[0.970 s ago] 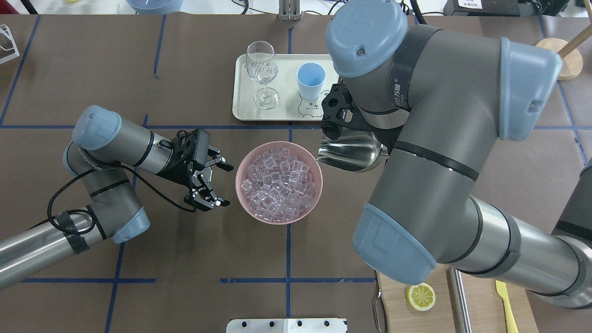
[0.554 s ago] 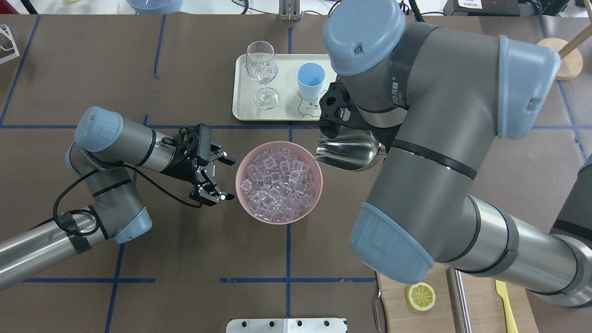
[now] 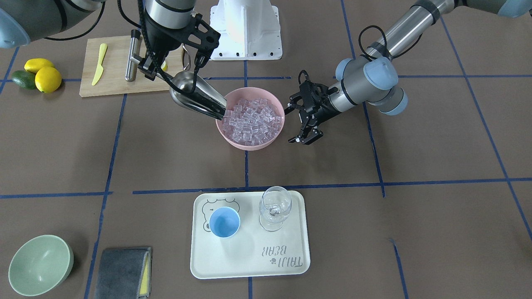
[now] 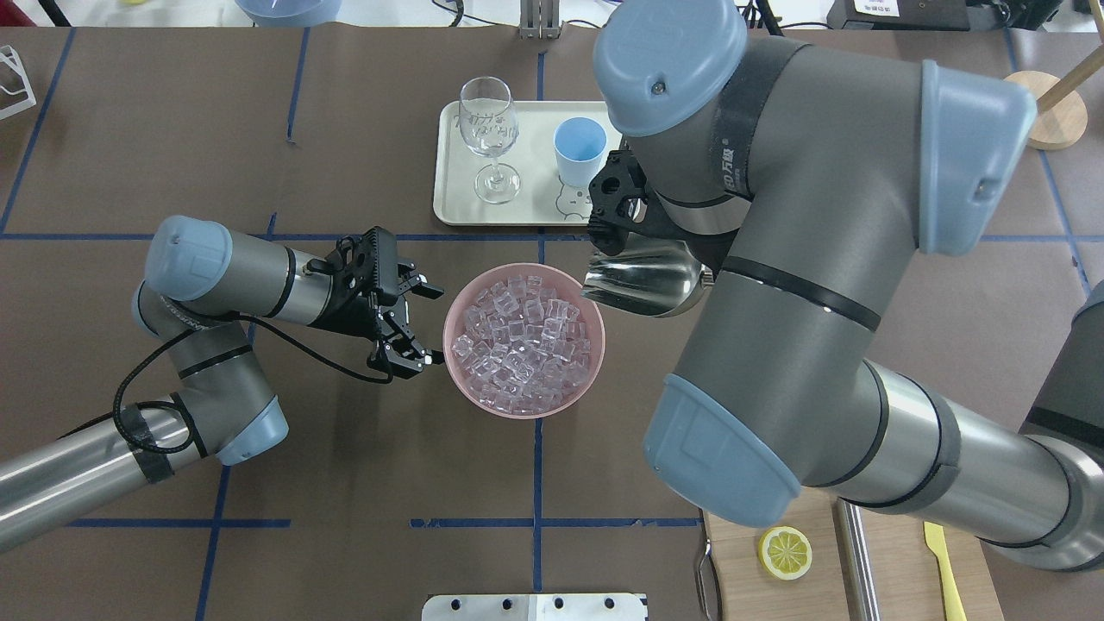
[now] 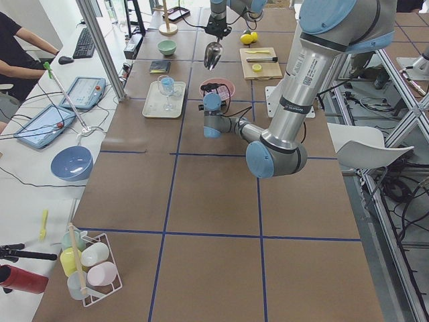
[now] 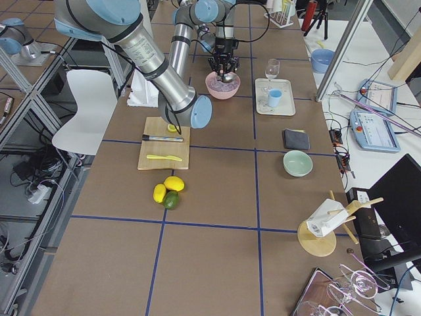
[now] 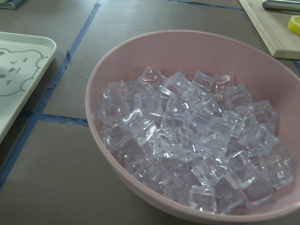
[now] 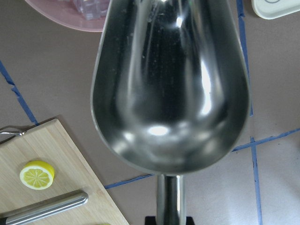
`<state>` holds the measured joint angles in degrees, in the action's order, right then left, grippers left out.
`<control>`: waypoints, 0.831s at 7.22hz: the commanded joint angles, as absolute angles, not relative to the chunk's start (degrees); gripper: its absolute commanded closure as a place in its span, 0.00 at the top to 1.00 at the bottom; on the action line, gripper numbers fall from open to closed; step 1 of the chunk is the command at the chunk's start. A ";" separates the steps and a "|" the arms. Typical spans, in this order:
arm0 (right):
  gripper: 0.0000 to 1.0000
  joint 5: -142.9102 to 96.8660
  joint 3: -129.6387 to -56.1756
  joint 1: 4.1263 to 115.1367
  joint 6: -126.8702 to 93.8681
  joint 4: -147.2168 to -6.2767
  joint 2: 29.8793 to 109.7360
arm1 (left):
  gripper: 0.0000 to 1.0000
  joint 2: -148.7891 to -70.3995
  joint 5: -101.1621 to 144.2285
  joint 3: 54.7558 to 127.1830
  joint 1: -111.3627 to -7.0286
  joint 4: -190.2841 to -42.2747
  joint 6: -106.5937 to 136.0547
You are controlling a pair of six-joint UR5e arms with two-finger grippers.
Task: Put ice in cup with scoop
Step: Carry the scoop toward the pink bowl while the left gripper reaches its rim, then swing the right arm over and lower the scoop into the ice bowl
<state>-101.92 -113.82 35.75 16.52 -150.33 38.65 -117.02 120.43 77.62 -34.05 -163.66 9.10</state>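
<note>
The ice (image 4: 522, 341) (image 7: 192, 140) fills a pink bowl (image 4: 526, 412) (image 3: 249, 145) at mid-table. My right gripper (image 3: 156, 74) is shut on the thin handle of the steel scoop (image 3: 195, 97) (image 4: 642, 276). The scoop slants down, its lip at the bowl's rim on the robot's right side. Its trough (image 8: 168, 84) is empty. My left gripper (image 4: 434, 323) (image 3: 291, 124) stands open just beside the bowl's other side, holding nothing. The light-blue cup (image 4: 579, 148) (image 3: 224, 222) stands empty on a cream tray (image 4: 453, 203) beyond the bowl.
A clear wine glass (image 4: 488, 129) shares the tray with the cup. A wooden board (image 3: 108, 66) with a yellow knife, a steel cylinder and a lemon slice lies near the robot's base. A green bowl (image 3: 39, 265) and grey cloth (image 3: 122, 272) sit at the far corner.
My left gripper has moved closer to the bowl's side and a little farther from the robot's base, staying open. The right arm has carried the scoop slightly toward the bowl.
</note>
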 commanded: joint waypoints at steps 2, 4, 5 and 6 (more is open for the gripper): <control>0.00 -102.22 -113.73 35.60 16.44 -150.29 38.50 | 1.00 -116.46 120.67 77.87 -33.05 -163.65 9.06; 0.00 -102.04 -112.77 35.60 16.44 -150.12 38.32 | 1.00 -116.63 120.59 78.13 -31.38 -163.74 9.14; 0.00 -101.95 -111.28 35.51 16.44 -150.03 37.36 | 1.00 -116.63 120.50 78.13 -31.29 -163.74 9.14; 0.00 -102.13 -106.83 35.51 16.44 -150.03 34.22 | 1.00 -116.63 120.50 78.22 -31.20 -163.83 9.14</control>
<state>-102.03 -110.91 35.54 16.44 -150.07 37.00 -116.61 120.54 78.14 -31.41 -163.75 9.13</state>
